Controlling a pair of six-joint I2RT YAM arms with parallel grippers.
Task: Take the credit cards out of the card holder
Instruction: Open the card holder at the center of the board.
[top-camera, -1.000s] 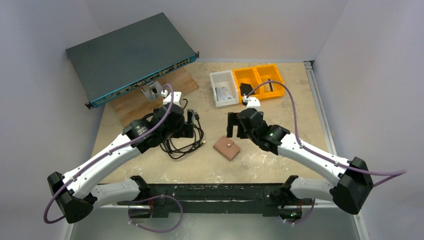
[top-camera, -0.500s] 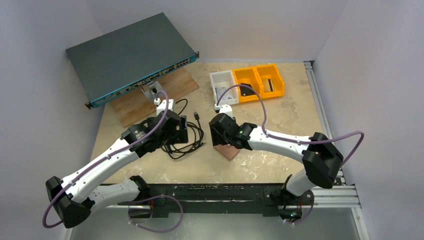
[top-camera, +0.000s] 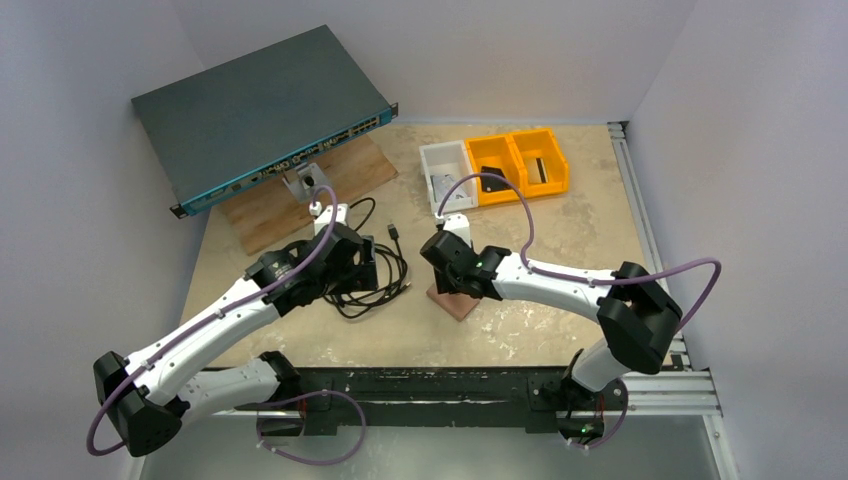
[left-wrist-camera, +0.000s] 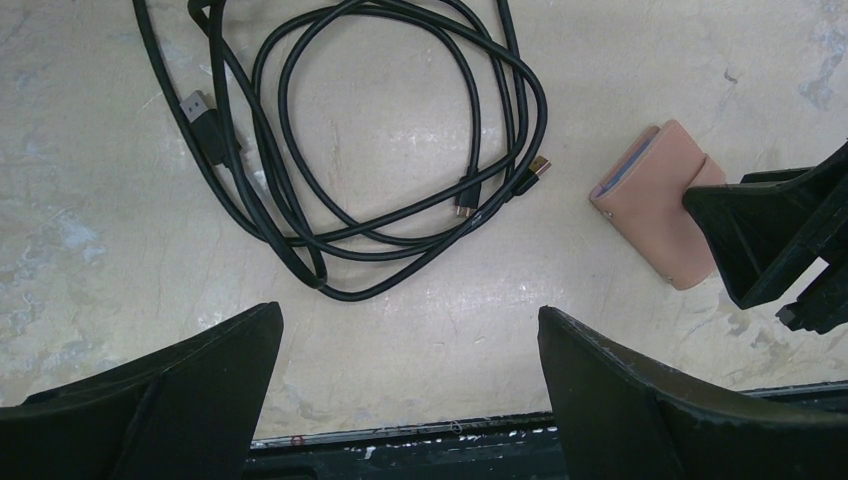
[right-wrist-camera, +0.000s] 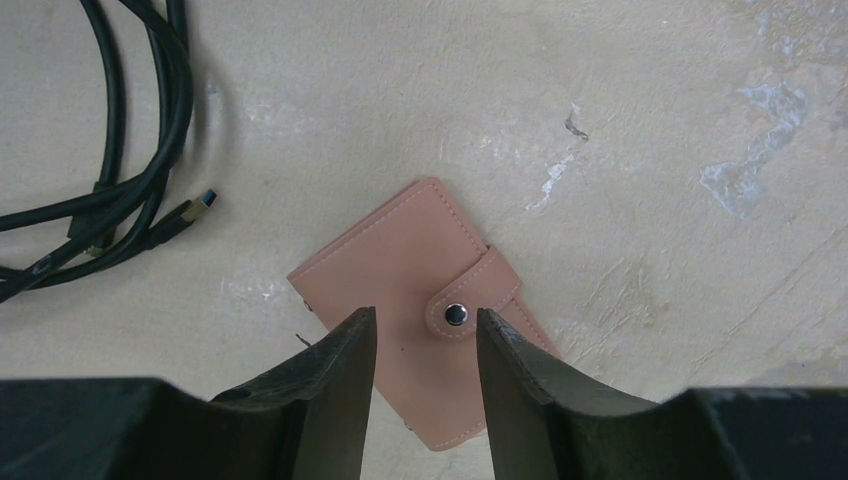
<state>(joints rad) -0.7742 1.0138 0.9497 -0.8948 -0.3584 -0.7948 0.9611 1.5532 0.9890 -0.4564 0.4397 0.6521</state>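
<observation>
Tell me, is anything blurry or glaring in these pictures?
Top view: even, soft light, all sharp. Left wrist view: no glare on the table inside the black cable loops. Right wrist view: the card holder is crisp, while the dark jaws at the bottom look slightly soft.

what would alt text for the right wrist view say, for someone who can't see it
A closed pink-brown card holder lies flat on a mottled beige table, its snap-button tab fastened. The right gripper hangs just above it, two dark fingers partly apart either side of the snap. Loops of black cable with a USB plug lie at the left edge.
</observation>
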